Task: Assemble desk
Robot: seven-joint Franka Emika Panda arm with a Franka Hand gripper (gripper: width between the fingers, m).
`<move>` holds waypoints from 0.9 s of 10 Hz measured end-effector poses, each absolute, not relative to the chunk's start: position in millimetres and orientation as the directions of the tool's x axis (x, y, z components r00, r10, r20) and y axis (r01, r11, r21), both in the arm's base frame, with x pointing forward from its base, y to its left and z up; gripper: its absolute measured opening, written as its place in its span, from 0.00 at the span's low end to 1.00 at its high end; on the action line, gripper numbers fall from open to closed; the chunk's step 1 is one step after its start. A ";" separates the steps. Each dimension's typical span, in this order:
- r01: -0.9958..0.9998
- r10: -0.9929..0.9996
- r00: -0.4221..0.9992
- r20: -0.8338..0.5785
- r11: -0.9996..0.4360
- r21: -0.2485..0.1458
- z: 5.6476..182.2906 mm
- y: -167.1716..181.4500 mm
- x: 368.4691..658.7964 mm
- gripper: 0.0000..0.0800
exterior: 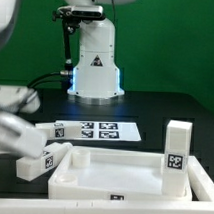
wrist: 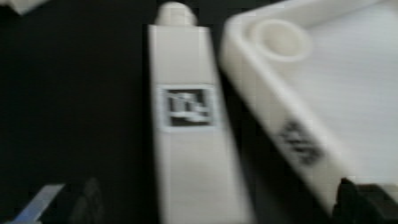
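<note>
**Leg (wrist: 187, 120) below a spread gripper (wrist: 210, 205)**

The leg lies flat on the black table (wrist: 71, 100), just beside the rim of the desk top (wrist: 329, 90). The gripper's fingers (wrist: 50, 205) stand wide apart on either side of it, holding nothing. A second leg (exterior: 176, 147) stands upright on the exterior view's right.

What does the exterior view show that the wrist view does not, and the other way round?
Only the exterior view shows the robot base, the marker board and an upright leg on the exterior view's right. Only the wrist view shows the peg at the end of the lying leg. Both show that leg, the desk top and the pincer, which is open in the wrist view.
</note>
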State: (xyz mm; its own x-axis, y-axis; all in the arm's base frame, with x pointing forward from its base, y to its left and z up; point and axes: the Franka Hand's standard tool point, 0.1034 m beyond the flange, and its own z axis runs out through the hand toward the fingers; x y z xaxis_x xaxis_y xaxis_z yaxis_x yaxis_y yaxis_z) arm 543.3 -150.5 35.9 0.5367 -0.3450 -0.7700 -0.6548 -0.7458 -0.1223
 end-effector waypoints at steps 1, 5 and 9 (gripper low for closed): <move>-0.679 -0.357 0.496 -0.792 -0.728 -0.096 27.0 -152.5 540.7 0.81; -0.689 -0.356 0.467 -0.809 -0.720 -0.081 24.7 -149.8 535.5 0.81; -0.702 -0.372 0.435 -0.820 -0.710 -0.050 13.6 -134.9 531.9 0.81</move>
